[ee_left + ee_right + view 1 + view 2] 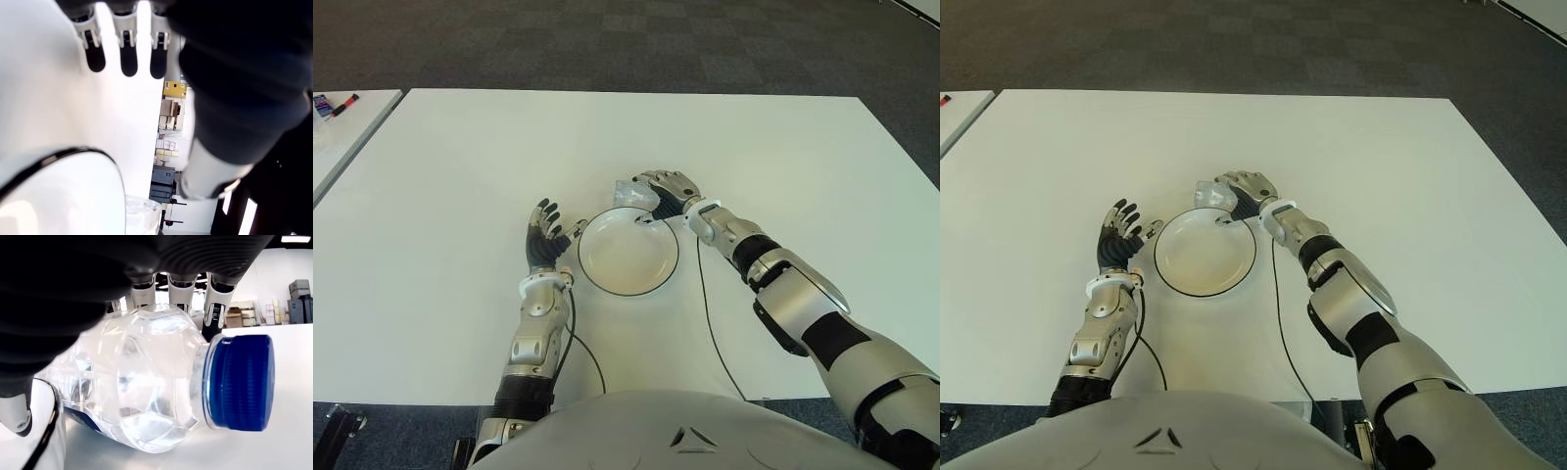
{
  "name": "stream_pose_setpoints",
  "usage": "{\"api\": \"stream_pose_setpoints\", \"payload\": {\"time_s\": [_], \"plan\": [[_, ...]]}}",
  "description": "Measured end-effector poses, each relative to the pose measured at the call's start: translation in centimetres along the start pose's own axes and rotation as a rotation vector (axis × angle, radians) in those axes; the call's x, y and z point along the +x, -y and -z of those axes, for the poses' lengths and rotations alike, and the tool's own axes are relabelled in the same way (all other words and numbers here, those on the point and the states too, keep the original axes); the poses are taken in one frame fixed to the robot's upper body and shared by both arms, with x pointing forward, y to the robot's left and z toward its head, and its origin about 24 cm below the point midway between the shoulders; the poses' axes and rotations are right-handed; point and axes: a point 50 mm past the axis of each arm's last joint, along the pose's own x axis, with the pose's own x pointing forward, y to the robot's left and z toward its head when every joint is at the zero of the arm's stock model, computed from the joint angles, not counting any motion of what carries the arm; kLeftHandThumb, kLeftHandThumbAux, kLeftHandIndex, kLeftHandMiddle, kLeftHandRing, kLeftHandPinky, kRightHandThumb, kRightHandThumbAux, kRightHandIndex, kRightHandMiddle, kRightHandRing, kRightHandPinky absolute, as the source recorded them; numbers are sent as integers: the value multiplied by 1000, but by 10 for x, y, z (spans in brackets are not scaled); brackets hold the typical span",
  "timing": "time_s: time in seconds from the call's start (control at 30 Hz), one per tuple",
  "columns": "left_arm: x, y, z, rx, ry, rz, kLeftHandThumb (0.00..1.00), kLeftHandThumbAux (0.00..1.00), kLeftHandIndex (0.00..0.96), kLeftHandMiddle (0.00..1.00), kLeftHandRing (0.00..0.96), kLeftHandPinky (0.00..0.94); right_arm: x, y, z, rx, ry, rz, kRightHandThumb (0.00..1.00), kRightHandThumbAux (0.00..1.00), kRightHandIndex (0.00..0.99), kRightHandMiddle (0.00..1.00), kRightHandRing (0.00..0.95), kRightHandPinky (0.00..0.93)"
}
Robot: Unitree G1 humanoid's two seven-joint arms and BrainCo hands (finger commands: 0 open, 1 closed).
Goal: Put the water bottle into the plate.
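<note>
The clear water bottle (137, 382) with a blue cap (242, 382) lies on its side at the far rim of the white, black-rimmed plate (626, 257). My right hand (666, 191) is around the bottle (628, 193), fingers mostly spread. I cannot tell whether the bottle touches the table or the rim. My left hand (546, 235) shows just left of the plate, its fingers (128, 61) spread and holding nothing.
The white table (460, 176) stretches wide around the plate. A thin black cable (710, 313) runs from my right wrist toward the near edge, another from the left. A second table (342, 122) with markers stands at the far left.
</note>
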Motion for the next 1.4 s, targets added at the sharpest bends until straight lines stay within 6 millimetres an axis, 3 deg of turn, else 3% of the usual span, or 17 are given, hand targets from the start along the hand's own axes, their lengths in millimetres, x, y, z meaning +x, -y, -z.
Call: {"api": "stream_pose_setpoints", "payload": {"time_s": [0.43, 1.1, 1.4], "plan": [[0, 0, 0, 0, 0, 0, 44, 914, 127, 156, 135, 154, 0, 0, 0, 0, 8, 5, 556, 505, 123, 168, 208, 313], [0, 0, 0, 0, 0, 0, 40, 915, 136, 155, 135, 151, -2, -1, -1, 9, 21, 50, 507, 514, 136, 180, 214, 283], [0, 0, 0, -1, -1, 0, 49, 921, 139, 158, 138, 157, -3, 0, -1, 8, 19, 52, 497, 532, 128, 185, 255, 405]]}}
